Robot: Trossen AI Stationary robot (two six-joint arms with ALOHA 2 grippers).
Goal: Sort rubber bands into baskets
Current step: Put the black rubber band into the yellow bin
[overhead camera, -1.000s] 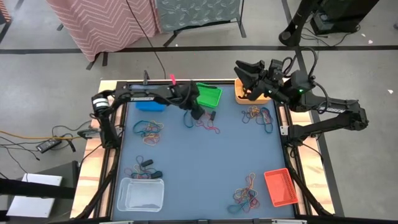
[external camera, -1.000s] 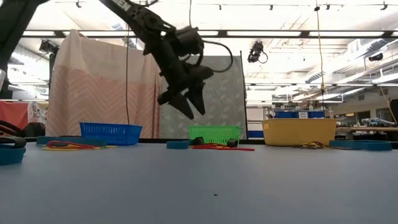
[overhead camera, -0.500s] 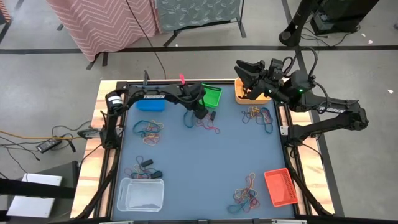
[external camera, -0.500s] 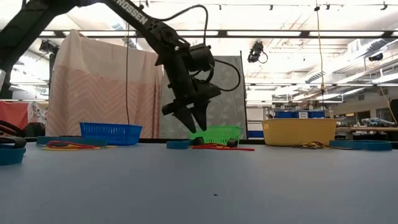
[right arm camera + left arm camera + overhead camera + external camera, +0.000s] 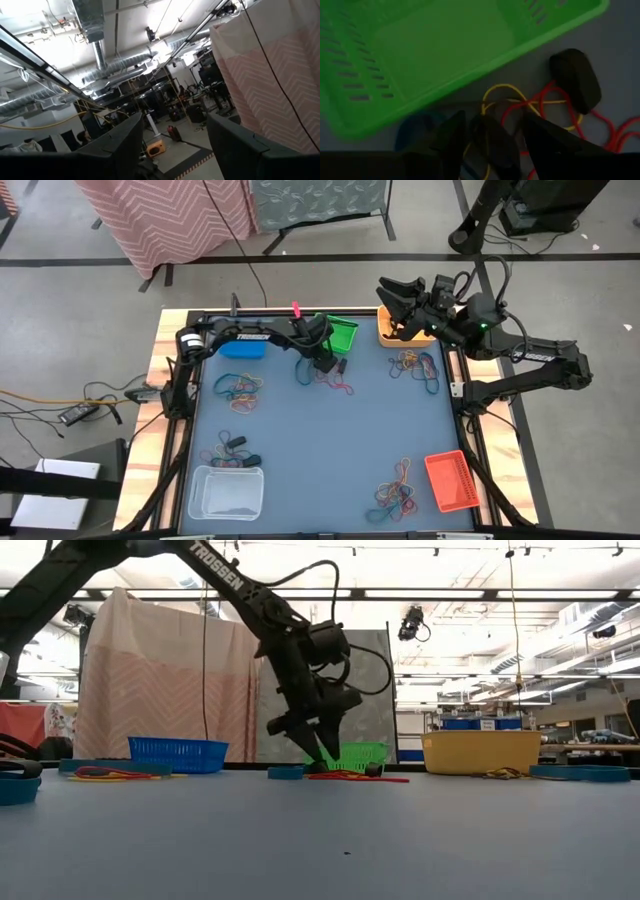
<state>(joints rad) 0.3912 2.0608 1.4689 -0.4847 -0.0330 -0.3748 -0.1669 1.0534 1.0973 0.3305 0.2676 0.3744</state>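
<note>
Rubber bands [image 5: 333,376]: tangled on desk beside green basket [image 5: 340,334] | my left fingers [image 5: 318,744] have dropped onto them, parted, nothing gripped | pickup looks next | right fingers [image 5: 393,292] open, waiting

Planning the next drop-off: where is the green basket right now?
In the high view the green basket sits at the table's far edge, between the blue basket and yellow-orange basket, just beyond the left gripper.

We count five baskets on the desk: a blue basket [image 5: 242,349], a green basket [image 5: 340,333], a yellow-orange basket [image 5: 391,332], a red-orange basket [image 5: 451,481] and a clear white basket [image 5: 227,492]. We count five clusters of rubber bands [image 5: 238,390], and two arms.
</note>
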